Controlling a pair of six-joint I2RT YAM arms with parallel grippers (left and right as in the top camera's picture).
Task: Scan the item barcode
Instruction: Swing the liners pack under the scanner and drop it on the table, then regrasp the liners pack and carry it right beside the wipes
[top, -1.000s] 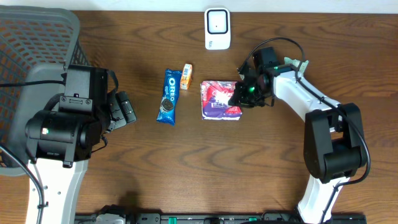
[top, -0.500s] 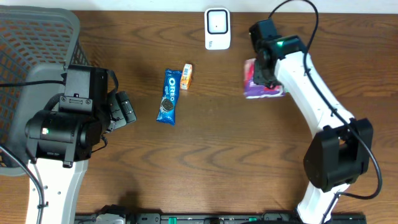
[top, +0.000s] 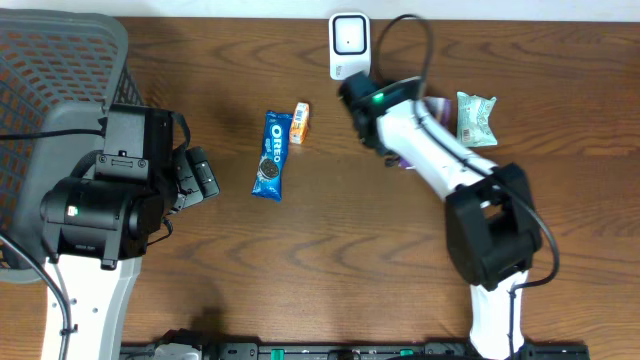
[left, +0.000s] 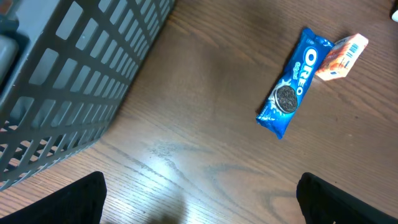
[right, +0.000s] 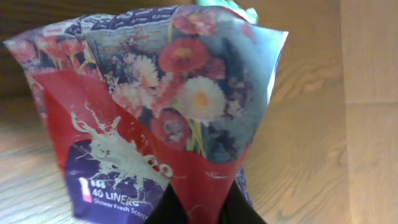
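Evidently to show its barcode, the right gripper pinches the flowered packet by one edge just beside the far scanner, while the left gripper waits wide open.

We log: wooden table | grey mesh basket at its far-left corner | blue Oreo pack lying flat mid-table | small orange box just beside the pack's upper end | green packet well apart, far right.

dark wooden table, perhaps pale wall
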